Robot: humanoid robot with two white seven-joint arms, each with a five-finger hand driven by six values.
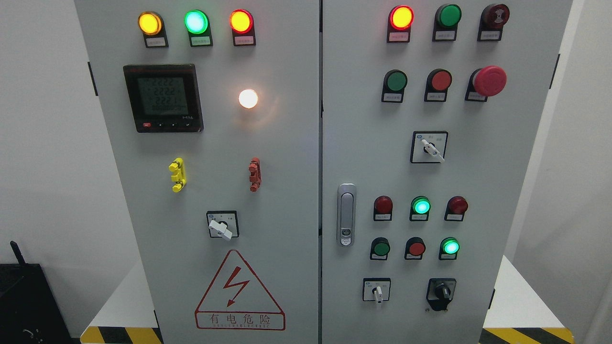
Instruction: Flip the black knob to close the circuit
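A matt, smooth-painted grey metal cabinet [287, 191] carries glossy translucent plastic lamps, among them a lit green one [196, 21], and a large red mushroom button [489, 80] with a dull satin sheen. The black knob [442, 290] looks like hard plastic with a slight gloss, as do the white selector handle [221, 230] and the meter [163, 98], whose dark bezel frames a shiny screen. The door latch [346, 214] shows brushed, silvery metal, and the warning triangle [239, 294] appears to be a flat printed sticker.
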